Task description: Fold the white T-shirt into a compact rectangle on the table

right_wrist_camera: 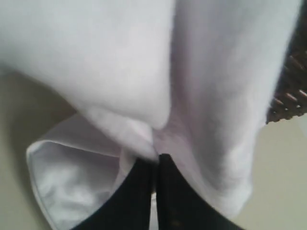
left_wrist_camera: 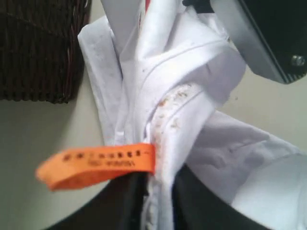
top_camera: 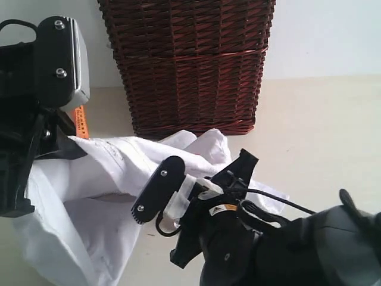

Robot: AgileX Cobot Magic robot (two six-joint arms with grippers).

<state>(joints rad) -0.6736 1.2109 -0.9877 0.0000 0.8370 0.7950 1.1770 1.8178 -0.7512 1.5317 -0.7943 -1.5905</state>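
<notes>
White T-shirt point(top_camera: 107, 170) crumpled, soft folds; orange tag point(left_wrist_camera: 103, 163) flat, ribbon-like.

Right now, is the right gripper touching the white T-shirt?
Touching. The right wrist view shows the right gripper shut, with a fold of the white T-shirt pinched between its black fingers.

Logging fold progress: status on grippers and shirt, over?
Both at white T-shirt: left gripper slightly open at collar by orange tag, right gripper shut on a fold. Shirt bunched, unfolded. Wicker basket close behind.
</notes>
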